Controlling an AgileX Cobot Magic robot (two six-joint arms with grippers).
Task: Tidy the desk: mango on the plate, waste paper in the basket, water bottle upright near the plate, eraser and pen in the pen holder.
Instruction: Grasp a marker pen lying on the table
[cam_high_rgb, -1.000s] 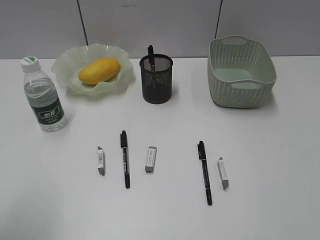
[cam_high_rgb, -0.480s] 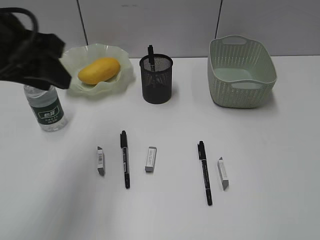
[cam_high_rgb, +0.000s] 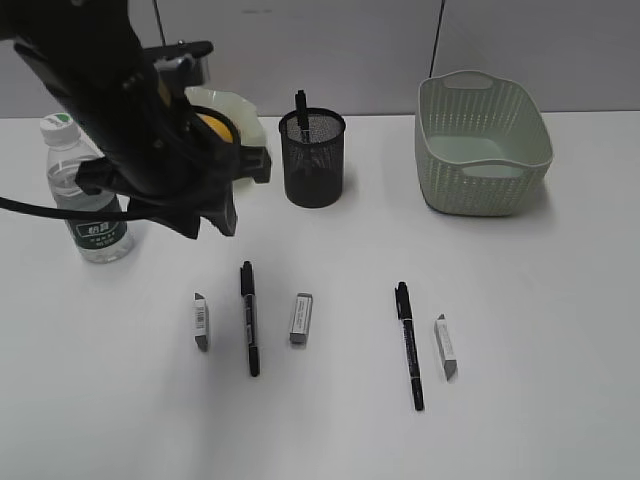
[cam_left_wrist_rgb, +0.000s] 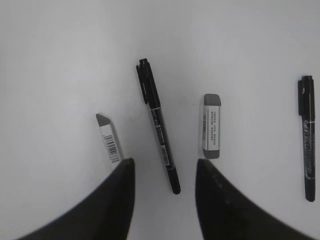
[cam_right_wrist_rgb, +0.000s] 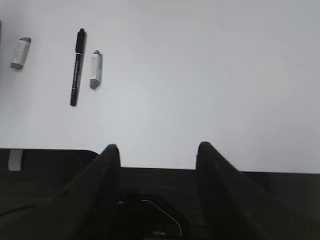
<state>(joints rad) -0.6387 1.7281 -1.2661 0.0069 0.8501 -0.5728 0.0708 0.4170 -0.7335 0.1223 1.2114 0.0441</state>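
Half a second ago only a dark blur showed at the upper left of the exterior view; now the left arm (cam_high_rgb: 130, 110) has swung in over the desk (cam_high_rgb: 520, 400) and hangs in front of the plate (cam_high_rgb: 235, 105), hiding most of it and of the mango (cam_high_rgb: 213, 124), of which only a yellow sliver shows. Nothing on the desk has shifted.

At the back right stands the pale green basket (cam_high_rgb: 482, 145); whether the waste paper lies inside cannot be told. At the far left, just beside the arm, the water bottle (cam_high_rgb: 85, 195) stands upright with its white cap on. Back centre, the black mesh pen holder (cam_high_rgb: 313, 158) has one pen sticking up from it.

In the left wrist view the left gripper (cam_left_wrist_rgb: 165, 200) is spread wide, empty, above the desk. One black pen (cam_left_wrist_rgb: 158, 125) lies straight ahead, its lower tip reaching between the two fingers. A wedge-ended eraser (cam_left_wrist_rgb: 109, 144) lies just off the left finger, a rectangular eraser (cam_left_wrist_rgb: 211, 126) just off the right finger, and a second pen (cam_left_wrist_rgb: 308, 136) lies well to the right.

In the right wrist view the right gripper (cam_right_wrist_rgb: 157, 150) is also parted and empty, high above the desk's near edge. The second pen and a third eraser (cam_right_wrist_rgb: 95, 69) beside it lie far ahead to its left.
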